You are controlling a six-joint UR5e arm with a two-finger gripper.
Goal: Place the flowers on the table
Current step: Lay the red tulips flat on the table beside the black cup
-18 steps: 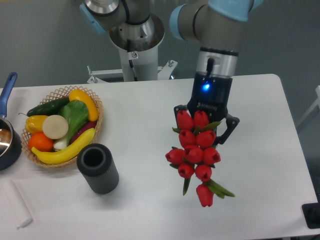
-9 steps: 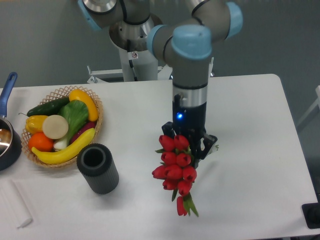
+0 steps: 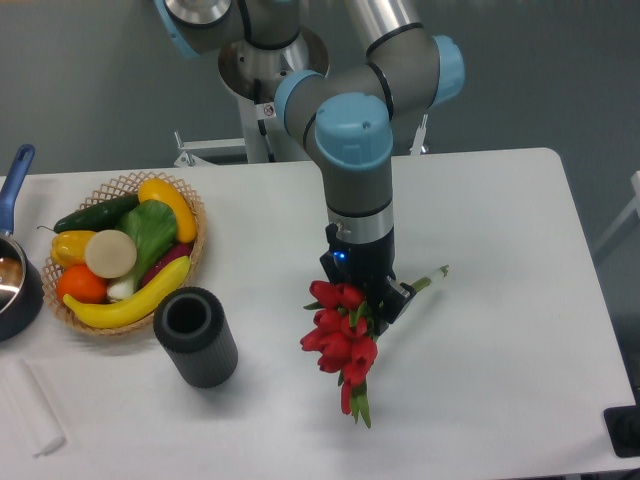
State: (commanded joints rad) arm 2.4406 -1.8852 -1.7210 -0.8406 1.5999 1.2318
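The flowers [image 3: 338,338] are held clenched in the hand [image 3: 372,300], heads hanging below and left of it, stems jutting up-right; this slanted long axis is judged well above the tabletop [image 3: 500,300].

A robot arm [image 3: 355,150] built of smooth grey cylindrical segments with light blue caps at the joints. A silver metal tube forms its upper link. Its black gripper [image 3: 362,285] carries a small glowing blue light. A white column base bears a small label.
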